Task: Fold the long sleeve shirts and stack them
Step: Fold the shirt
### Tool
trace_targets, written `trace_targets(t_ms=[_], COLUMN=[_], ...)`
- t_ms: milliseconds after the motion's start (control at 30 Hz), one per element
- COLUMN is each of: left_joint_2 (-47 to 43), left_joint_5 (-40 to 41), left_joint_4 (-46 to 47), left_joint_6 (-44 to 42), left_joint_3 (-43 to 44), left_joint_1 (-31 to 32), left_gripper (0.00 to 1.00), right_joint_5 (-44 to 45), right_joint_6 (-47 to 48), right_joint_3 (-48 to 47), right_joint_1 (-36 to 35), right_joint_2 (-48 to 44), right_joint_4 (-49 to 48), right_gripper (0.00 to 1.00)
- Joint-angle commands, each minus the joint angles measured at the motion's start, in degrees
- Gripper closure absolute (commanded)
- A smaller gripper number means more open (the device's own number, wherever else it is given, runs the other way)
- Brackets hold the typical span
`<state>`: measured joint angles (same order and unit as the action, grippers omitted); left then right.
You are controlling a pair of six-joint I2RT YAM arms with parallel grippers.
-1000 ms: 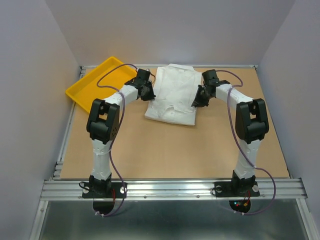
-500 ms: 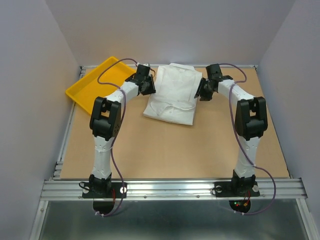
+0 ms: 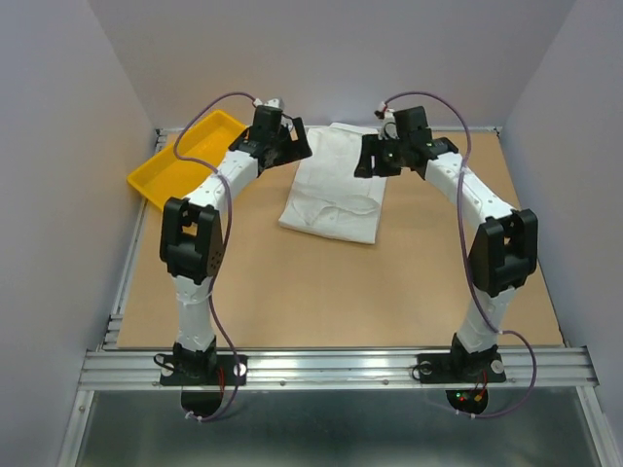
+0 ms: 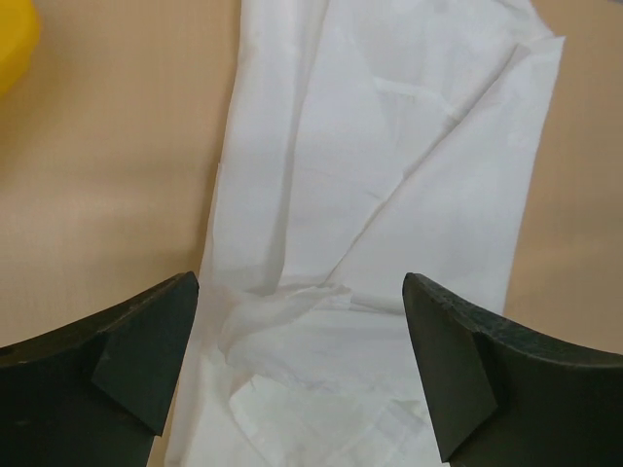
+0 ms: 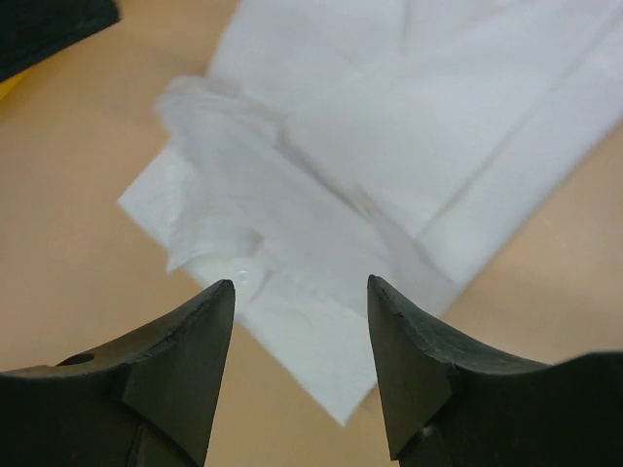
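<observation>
Two grippers are hanging open over one white shirt (image 3: pixel 334 195).
The white shirt is lying folded narrow on the far half of the table (image 3: pixel 321 292). The left gripper (image 3: pixel 295 146) and right gripper (image 3: pixel 369 161) are flanking its far end, jaws spread, pinching nothing. A yellow tray (image 3: pixel 180 165) is sitting at the far left corner.

A yellow tray (image 3: pixel 173 173) lay askew at the far left corner of the wooden table (image 3: pixel 321 282), one corner reaching out past the table's left edge. A metal rail (image 3: pixel 341 362) ran along the near edge, and plain pale walls (image 3: pixel 331 58) closed in three sides.
</observation>
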<state>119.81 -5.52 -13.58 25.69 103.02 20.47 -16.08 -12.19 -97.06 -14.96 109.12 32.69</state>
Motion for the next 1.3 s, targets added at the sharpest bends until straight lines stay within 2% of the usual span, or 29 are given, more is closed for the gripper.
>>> trace_targets(t_ms=[0, 167, 367, 600, 833, 933, 1033, 1133, 1267], left_joint_2=[-14.1, -23.6, -36.4, -44.6, -47.6, -48.6, -49.0, -49.2, -49.1], left_joint_5=[3.0, 5.1, 8.7, 9.0, 9.2, 9.4, 9.5, 9.0, 7.8], left_joint_4=[0.3, -1.2, -1.5, -1.9, -2.8, -3.0, -3.4, -3.2, -2.6], left_joint_6=[2.5, 4.2, 3.9, 4.7, 4.9, 4.8, 4.6, 4.6, 4.5], left_joint_3=[-4.4, -16.9, -34.7, -46.2, -49.8, -50.3, -50.6, -51.3, -51.9], left_joint_1=[-1.5, -4.0, -6.3, -6.3, -6.4, -6.4, -6.4, -6.4, -6.4], left_gripper=[0.01, 0.02, 0.05, 0.05, 0.05, 0.05, 0.05, 0.05, 0.05], right_joint_5=[-10.5, -17.5, -20.5, -16.9, -8.0, -5.9, 2.1, 6.4, 9.7], right_joint_6=[9.6, 10.5, 11.7, 13.9, 15.1, 14.6, 13.9, 10.3, 9.0], right_joint_3=[1.3, -0.7, -5.0, -9.0, -13.9, -16.3, -20.0, -23.6, -23.4], right_joint_1=[-9.1, -14.4, -20.1, -21.2, -20.1, -17.5, -15.4, -11.7, -9.1], right_joint_2=[-2.8, 2.1, 8.6, 15.0, 18.3, 19.1, 20.6, 21.9, 18.8], right_joint_4=[-2.1, -2.5, -2.5, -2.5, -2.6, -2.7, -2.9, -3.1, -3.2], right_gripper=[0.37, 0.38, 0.38, 0.38, 0.38, 0.38, 0.38, 0.38, 0.39])
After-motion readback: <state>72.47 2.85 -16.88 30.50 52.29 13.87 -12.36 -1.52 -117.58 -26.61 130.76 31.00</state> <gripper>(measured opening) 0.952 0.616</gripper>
